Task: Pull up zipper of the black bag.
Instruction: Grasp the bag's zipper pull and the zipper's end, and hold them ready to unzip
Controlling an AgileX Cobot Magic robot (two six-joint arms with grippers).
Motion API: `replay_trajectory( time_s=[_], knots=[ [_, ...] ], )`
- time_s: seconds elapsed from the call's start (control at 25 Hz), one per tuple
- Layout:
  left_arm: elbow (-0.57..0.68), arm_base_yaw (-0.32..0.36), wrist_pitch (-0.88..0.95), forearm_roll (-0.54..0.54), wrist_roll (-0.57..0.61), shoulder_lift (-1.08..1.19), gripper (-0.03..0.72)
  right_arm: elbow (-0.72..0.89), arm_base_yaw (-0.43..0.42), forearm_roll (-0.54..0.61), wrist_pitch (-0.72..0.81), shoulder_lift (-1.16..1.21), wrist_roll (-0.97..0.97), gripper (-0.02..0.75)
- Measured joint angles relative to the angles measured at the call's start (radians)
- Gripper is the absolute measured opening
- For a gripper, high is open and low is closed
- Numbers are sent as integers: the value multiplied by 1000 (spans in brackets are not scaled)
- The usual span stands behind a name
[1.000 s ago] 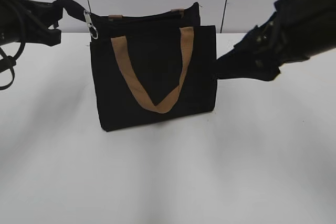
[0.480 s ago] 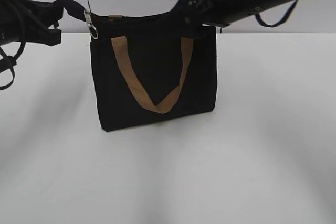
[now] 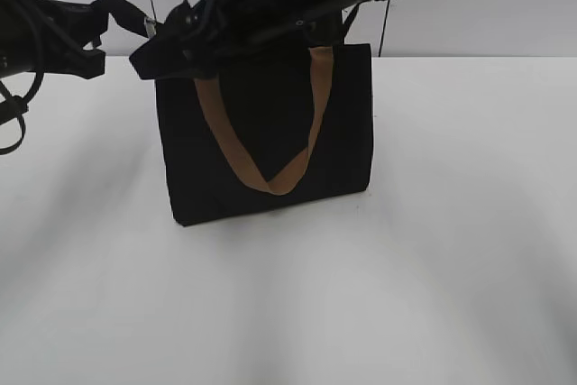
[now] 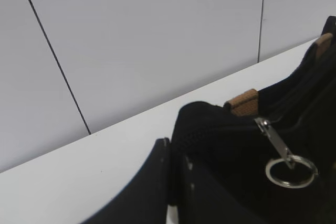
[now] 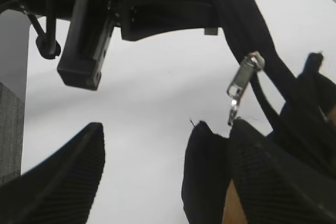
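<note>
The black bag (image 3: 270, 146) stands upright on the white table, one tan handle (image 3: 270, 178) drooping in a V on its face. My left gripper (image 3: 101, 20) is shut on the black fabric tab at the bag's upper left corner (image 4: 176, 150). The zipper (image 4: 286, 163), a silver clasp with a ring, hangs just right of that tab. My right arm reaches across the bag's top. Its gripper (image 3: 158, 51) is open over the left corner (image 5: 168, 145), with the zipper (image 5: 240, 85) just beyond the right finger and not between the jaws. In the exterior view the arm mostly hides the zipper.
The white table (image 3: 406, 268) spreads in front of and beside the bag. A pale panelled wall (image 3: 451, 15) with dark seams stands close behind. The left arm's body and cables (image 3: 27, 42) lie at the far left.
My right arm has swung from the bag's right side across its top to the upper left corner, covering the zipper in the exterior view. The left gripper and bag have not moved.
</note>
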Motion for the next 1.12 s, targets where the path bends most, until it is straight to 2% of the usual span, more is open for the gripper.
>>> replay_trajectory(
  time_s=[0.2,0.4,0.56,0.76,1.12],
  knots=[
    [0,0,0,1,0,0,-1,-82,28,2,0,73,0,543],
    [0,0,-1,1,0,0,-1,-94,30,4,-24,92,0,424],
    [0,0,-1,1,0,0,-1,-95,30,4,-77,93,0,372],
    [0,0,-1,1,0,0,-1,-95,30,4,-131,94,0,364],
    [0,0,-1,1,0,0,-1,-96,30,4,-134,131,16,364]
  ],
)
